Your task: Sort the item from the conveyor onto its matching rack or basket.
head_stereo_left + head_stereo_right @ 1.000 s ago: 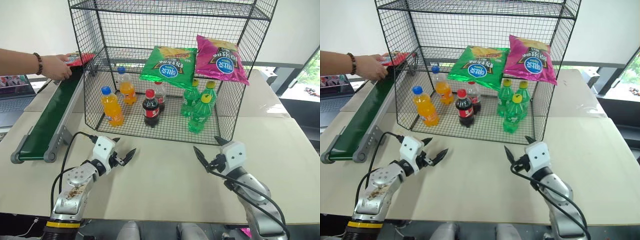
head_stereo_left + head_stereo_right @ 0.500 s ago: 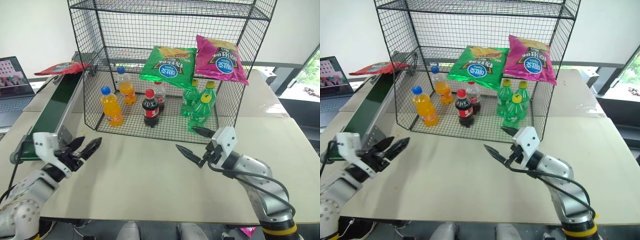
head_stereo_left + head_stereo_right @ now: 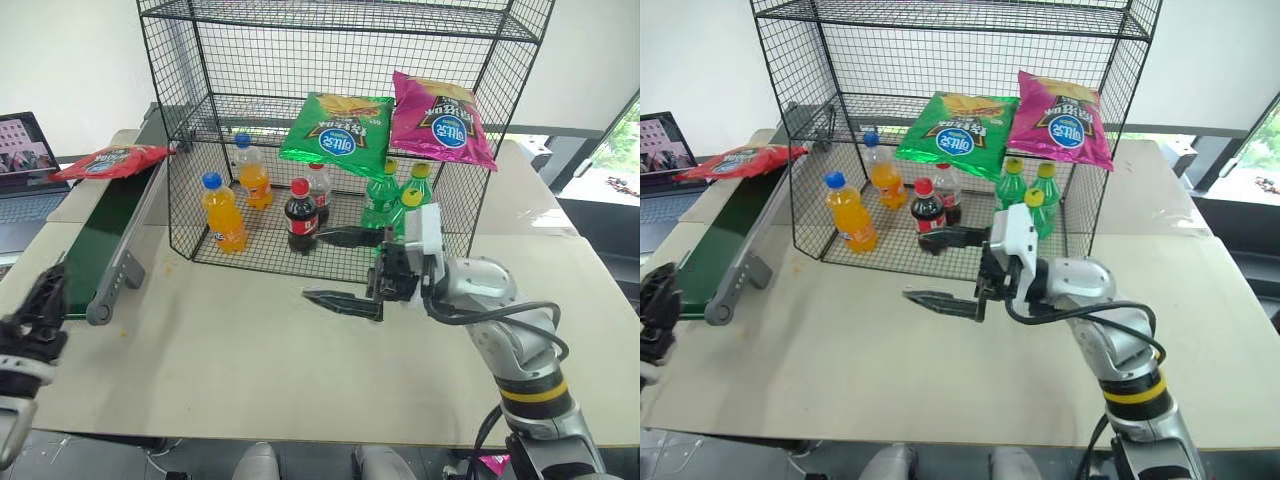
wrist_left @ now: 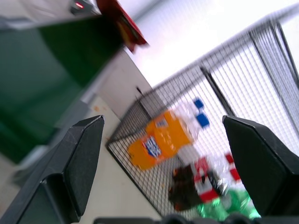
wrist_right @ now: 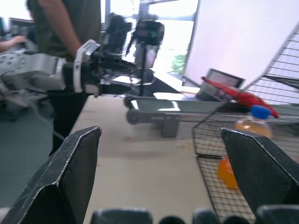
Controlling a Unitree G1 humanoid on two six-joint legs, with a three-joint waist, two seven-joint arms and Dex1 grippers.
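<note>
1. Task barely begun: red crisp bag (image 3: 112, 161) lying at the far end of the conveyor (image 3: 100, 225), on the left side of the counter (image 3: 250, 350), not yet picked up.
2. Wire rack (image 3: 340, 130) standing just right of the conveyor, already carrying a green bag (image 3: 337, 132) and a pink bag (image 3: 441, 120) on its middle shelf, with drink bottles (image 3: 222, 211) on the bottom shelf.
3. Left to do, judging from the layout: reach the red bag, grip it, carry it right to the shelf beside the other two bags, let go.
4. Left gripper (image 3: 38, 305) at the near left edge, well short of the bag; fingers (image 4: 77, 163) spread wide, holding nothing, touching nothing.
5. Right gripper (image 3: 345, 270) hanging above the middle of the counter, just in front of the rack, aimed left toward the conveyor; fingers (image 5: 70, 172) spread wide as well, one above the other, holding nothing.
6. Red bag also visible between the right fingers in the wrist view, far off beyond the rack corner; a person standing past the left edge of the counter.
7. Likely next call: one arm closing the gap to the far end of the belt, a long reach from either current position.
</note>
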